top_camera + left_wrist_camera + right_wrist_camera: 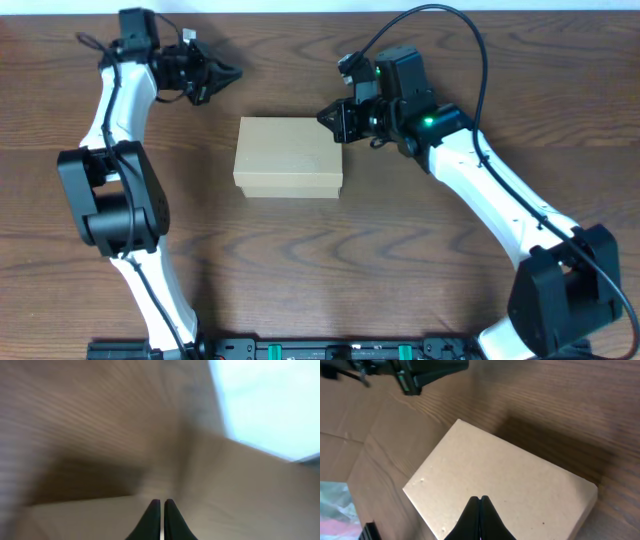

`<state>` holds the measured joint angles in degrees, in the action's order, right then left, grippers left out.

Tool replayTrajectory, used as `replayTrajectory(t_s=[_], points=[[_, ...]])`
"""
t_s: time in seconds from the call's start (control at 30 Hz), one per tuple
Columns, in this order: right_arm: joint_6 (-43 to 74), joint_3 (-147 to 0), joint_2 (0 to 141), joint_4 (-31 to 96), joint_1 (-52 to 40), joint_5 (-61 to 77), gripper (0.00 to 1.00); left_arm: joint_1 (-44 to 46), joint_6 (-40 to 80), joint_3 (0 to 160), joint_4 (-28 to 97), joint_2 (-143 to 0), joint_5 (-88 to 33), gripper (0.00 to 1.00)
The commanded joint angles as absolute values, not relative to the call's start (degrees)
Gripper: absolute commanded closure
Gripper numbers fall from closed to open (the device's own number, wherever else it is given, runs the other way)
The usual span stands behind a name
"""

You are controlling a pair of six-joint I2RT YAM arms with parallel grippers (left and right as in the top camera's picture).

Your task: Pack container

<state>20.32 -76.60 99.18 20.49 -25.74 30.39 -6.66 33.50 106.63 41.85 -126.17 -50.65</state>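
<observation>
Overhead, the container (288,157) was seen lying closed, its lid flat, near the middle of the wooden counter (400,280). The left tool (236,72) was held off the box's far left corner, well apart from it, its fingers drawn together to a point. The right tool (323,113) was positioned at the far right corner, likewise pinched together.

From the left wrist, the picture was smeared by blur. Only the left tool (161,507) could be made out, its dark fingers brought together with nothing between them.

From the right wrist, the right tool (479,502) was shown closed over the container's (520,480) plain lid; whether it touched could not be told. The left tool (462,366) was visible beyond the box.
</observation>
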Motion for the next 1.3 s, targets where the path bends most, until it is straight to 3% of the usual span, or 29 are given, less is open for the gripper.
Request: replayTrajectory(t_s=[0.0,0.2,0.37,1.03,1.13,1.17,1.2,1.23,1.27], points=[[19.25,-77.3,97.86,20.78,-27.73,28.77,0.99,-3.84,14.28,114.96,49.63,-125.91,-31.77,0.95],[19.18,-77.3,97.86,24.93,-33.43,20.64,0.99,0.49,10.22,127.68,66.59,-125.89,-15.97,0.94],[18.15,-77.28,97.93,27.16,-36.69,17.08,0.99,0.89,10.26,132.29,76.16,-125.89,-11.77,0.95],[16.78,-77.19,107.11,36.12,-41.71,4.67,0.99,-0.34,10.28,132.31,81.01,-117.56,-11.6,0.94],[16.4,-77.17,108.47,37.04,-41.71,3.22,0.99,-1.23,10.28,132.31,80.97,-115.2,-11.6,0.9],[16.38,-77.17,108.51,36.82,-41.71,3.49,0.99,-1.48,10.26,132.29,80.99,-114.67,-11.49,0.86],[16.4,-77.21,108.44,36.21,-41.71,3.51,0.99,-1.76,10.26,132.31,81.01,-114.21,-11.38,0.73],[16.4,-77.38,107.85,35.27,-41.71,3.68,0.84,-2.07,10.28,132.31,81.69,-113.86,-11.42,0.27],[16.36,-77.95,106.85,34.02,-41.71,4.19,0.36,-2.46,10.26,132.31,82.91,-113.51,-11.44,0.04]])
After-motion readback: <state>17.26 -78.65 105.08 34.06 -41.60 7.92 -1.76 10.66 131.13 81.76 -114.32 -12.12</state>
